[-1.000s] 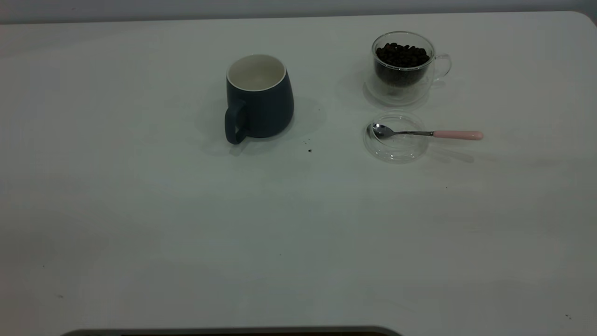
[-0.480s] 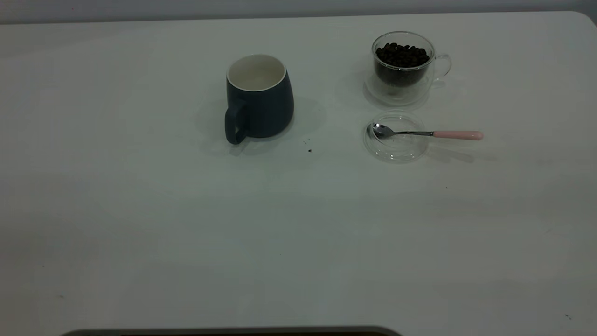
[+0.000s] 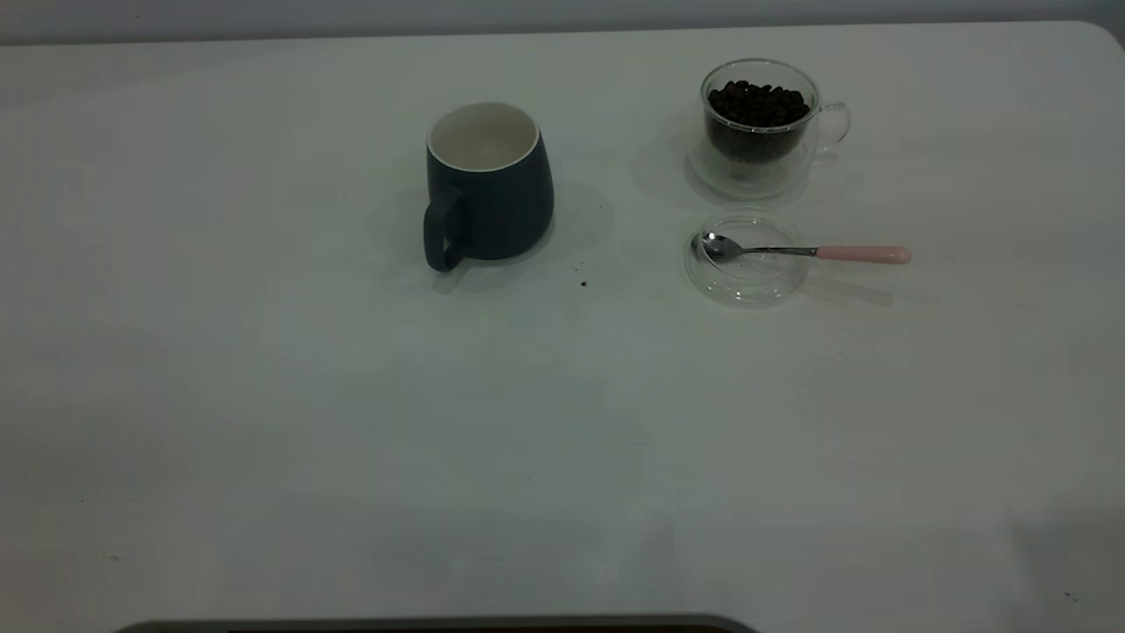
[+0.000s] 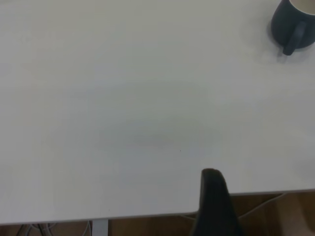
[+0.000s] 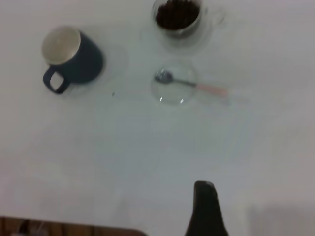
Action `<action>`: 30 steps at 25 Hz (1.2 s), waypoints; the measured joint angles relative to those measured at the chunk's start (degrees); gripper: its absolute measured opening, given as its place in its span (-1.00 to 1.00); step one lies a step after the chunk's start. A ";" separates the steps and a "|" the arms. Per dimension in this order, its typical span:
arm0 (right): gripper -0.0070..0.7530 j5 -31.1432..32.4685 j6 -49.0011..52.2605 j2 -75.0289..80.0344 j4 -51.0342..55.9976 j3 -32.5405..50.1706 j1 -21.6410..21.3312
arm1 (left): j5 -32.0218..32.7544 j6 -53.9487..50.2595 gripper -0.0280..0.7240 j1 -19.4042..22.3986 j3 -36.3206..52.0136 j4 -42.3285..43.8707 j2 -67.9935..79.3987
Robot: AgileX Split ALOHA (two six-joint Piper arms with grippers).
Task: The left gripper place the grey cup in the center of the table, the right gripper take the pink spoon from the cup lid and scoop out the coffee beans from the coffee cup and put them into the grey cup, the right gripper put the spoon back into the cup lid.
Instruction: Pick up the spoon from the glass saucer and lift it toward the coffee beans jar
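Spoon (image 3: 795, 251) handle overhangs lid (image 3: 747, 283) rim; off-centre pinch may flip it. Fingers' state: cannot tell.

One black finger (image 5: 205, 209) of the right hand is seen above the surface (image 5: 147, 157); well ahead, the pink spoon (image 5: 189, 83) is laid across the cup lid (image 5: 173, 86), to the right of the grey cup (image 5: 73, 59) and in front of the coffee cup (image 5: 178, 19).

The wide white table (image 3: 264, 396) looks smooth and matt. The dark grey ceramic cup (image 3: 489, 185) has a dull outside and a white inside. The coffee cup (image 3: 761, 132) and the round lid (image 3: 747, 280) are clear, glossy glass. The spoon (image 3: 791, 251) has a shiny steel bowl and a matt pale pink handle. The dark brown roasted beans (image 3: 758, 102) look slightly glossy.
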 joint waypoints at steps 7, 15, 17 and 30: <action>0.59 -5.54 -7.77 23.98 10.59 -5.10 0.00 | 0.00 0.00 0.58 0.00 0.00 0.00 0.00; 0.59 -11.27 -23.04 42.41 28.37 -5.38 -2.10 | 0.00 0.00 0.58 0.00 0.00 0.00 0.00; 0.59 -10.53 -28.69 46.73 33.43 -5.38 -4.09 | 0.00 0.00 0.58 0.00 0.00 0.00 0.00; 0.59 -9.06 -55.96 71.17 61.84 -5.93 -9.94 | 0.00 0.00 0.58 0.00 0.00 -0.06 0.00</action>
